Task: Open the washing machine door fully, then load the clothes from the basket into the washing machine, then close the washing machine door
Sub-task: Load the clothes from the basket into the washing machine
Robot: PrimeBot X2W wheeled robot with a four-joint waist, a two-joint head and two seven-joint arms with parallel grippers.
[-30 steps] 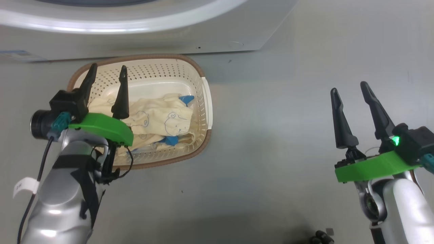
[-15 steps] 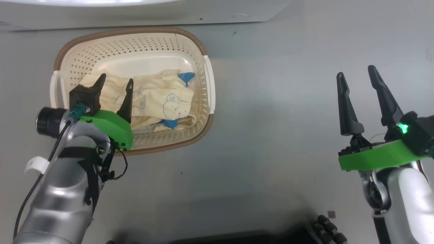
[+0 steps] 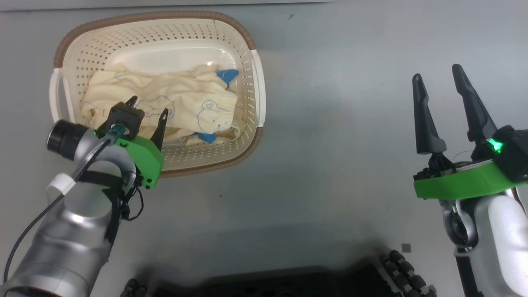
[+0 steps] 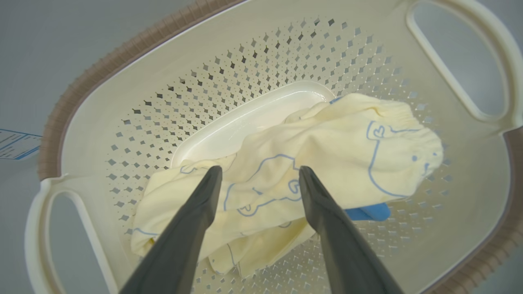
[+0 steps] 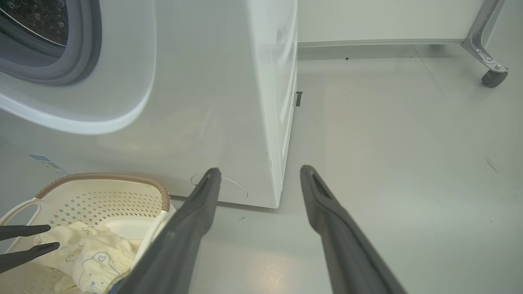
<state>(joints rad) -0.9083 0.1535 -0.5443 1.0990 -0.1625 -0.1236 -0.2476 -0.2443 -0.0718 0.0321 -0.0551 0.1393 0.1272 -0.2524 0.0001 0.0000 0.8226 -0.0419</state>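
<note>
1. The left pincer [image 3: 148,106] hangs above the basket [image 3: 165,16] with its jaws spread wide and nothing between them. Its fingertips are above the pale yellow clothes [image 3: 185,99] near the basket's near wall. The tips do not touch the cloth.
2. The clothes lie on the basket's bottom, bunched toward its near wall. Their long axis runs along the basket's length, from one white handle toward the other. Blue fabric [image 3: 227,75] pokes out at the end nearer the right-hand handle.
3. The far half of the basket's bottom is bare.
4. The right pincer [image 3: 436,72] is open and empty, well apart from the basket on its right-handle side, over the grey floor [image 3: 338,144].
5. The washing machine [image 5: 212,102] stands just beyond the basket's far rim.
</note>
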